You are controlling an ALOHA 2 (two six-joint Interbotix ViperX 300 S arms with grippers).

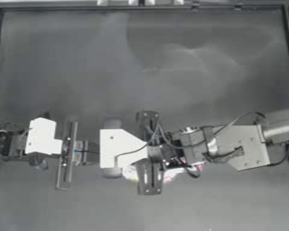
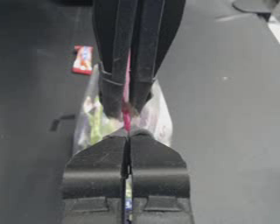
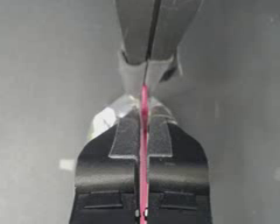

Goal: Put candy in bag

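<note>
Both grippers, left (image 2: 128, 142) and right (image 3: 143, 116), level above table (image 1: 141, 67), fingers pinching bag (image 2: 160, 118) seal (candy (image 2: 82, 59) aside).

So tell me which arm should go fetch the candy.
Right, probably. The left gripper and right gripper both clamp the bag at its seal, but the candy lies nearer the right one.

Bag (image 2: 154, 118): I see it near the tabletop (image 1: 141, 67) middle, held between both grippers by its seal strip (image 3: 144, 98).
Left gripper (image 1: 151, 154): reaches in from the left, clamped on the strip.
Right gripper (image 1: 171, 154): comes from the right, nose to nose with the left gripper, clamped on the same strip.
Candy (image 2: 82, 60): lies on the tabletop, just beside the bag, apart from it.
</note>
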